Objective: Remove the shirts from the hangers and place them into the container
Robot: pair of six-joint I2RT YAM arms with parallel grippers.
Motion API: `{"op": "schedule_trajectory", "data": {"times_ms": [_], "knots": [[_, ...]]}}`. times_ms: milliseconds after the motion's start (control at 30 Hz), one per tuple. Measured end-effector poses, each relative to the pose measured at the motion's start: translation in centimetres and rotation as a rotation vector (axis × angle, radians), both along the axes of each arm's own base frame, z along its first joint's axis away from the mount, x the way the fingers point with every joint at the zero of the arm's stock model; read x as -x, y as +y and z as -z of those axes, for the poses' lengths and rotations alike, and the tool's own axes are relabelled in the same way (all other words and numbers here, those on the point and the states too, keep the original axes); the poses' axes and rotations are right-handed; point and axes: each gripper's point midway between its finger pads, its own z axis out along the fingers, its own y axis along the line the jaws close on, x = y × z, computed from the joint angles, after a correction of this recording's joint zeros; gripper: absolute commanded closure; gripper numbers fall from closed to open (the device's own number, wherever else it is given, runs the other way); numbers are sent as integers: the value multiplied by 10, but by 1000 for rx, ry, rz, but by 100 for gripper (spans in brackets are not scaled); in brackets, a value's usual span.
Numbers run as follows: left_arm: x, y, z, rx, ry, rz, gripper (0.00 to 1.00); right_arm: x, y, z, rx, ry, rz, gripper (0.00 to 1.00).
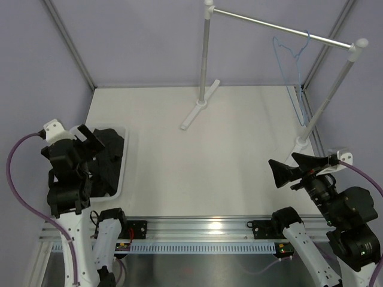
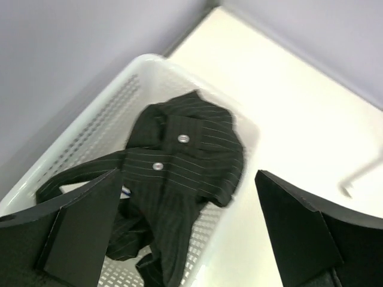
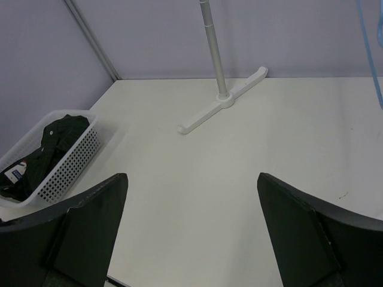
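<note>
The black pinstriped shirt (image 1: 108, 156) lies crumpled inside the white mesh container (image 1: 124, 156) at the table's left edge. My left gripper (image 1: 90, 140) hovers open well above it. In the left wrist view the shirt (image 2: 185, 158) with its white buttons fills the container (image 2: 149, 60), and my left gripper (image 2: 187, 173) holds nothing. The light-blue wire hanger (image 1: 293, 69) hangs bare on the silver rail (image 1: 281, 27) at the back right. My right gripper (image 1: 287, 168) is open above the table's right side; the right wrist view shows my right gripper (image 3: 192, 175) empty over bare table.
The rack's white feet stand at the back centre (image 1: 199, 104) and near the right edge (image 1: 302, 143). Grey walls and frame posts (image 1: 69, 42) enclose the table. The right wrist view also shows the container (image 3: 66, 161) at the left and the hanger's blue wire (image 3: 377, 78) at the right edge.
</note>
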Motion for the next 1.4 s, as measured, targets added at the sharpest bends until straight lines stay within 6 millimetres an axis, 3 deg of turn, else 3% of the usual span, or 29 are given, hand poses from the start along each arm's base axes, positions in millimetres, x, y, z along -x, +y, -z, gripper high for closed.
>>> {"op": "schedule_trajectory", "data": {"times_ms": [200,367,667,1033,1400], "knots": [[34,-52,-29,-47,-131,275,1,11,-14,-20,4,-36,52,1],[70,-75,-47,-87,-211,420,1,14,-25,-22,22,-39,102,0],[118,-73,-56,-141,-299,468,1,27,-44,-12,46,-41,175,0],[126,-70,-40,-138,-265,468,1,49,-56,-5,19,-118,197,1],[123,-71,-27,-123,-229,478,1,45,-57,-3,36,-126,208,1]]}}
